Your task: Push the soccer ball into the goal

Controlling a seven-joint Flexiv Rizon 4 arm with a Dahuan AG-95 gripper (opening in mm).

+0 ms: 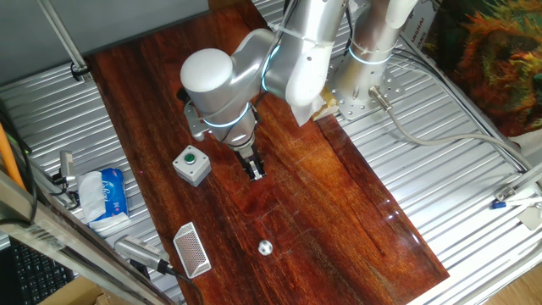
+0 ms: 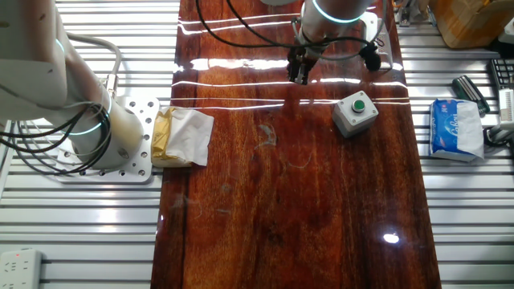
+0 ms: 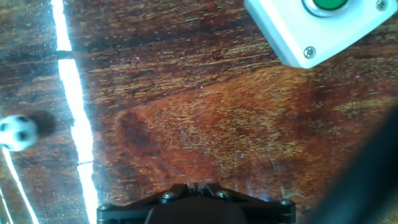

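Observation:
The soccer ball [image 1: 265, 247] is a tiny white ball with black patches on the dark wooden board, near its front end. It also shows blurred at the left edge of the hand view [image 3: 15, 132]. The goal [image 1: 191, 250], a small white frame with mesh, stands at the board's front left corner, to the left of the ball. My gripper [image 1: 256, 169] hangs just above the board, well behind the ball, with its fingers pressed together and nothing in them. It also shows in the other fixed view [image 2: 299, 74] and in the hand view [image 3: 198, 186]. Ball and goal are out of the other fixed view.
A grey box with a green button [image 1: 192, 164] sits on the board just left of the gripper, also in the hand view [image 3: 317, 28]. A tissue pack [image 1: 106, 195] lies off the board at left. A yellow-white cloth [image 2: 183, 136] lies by the arm's base.

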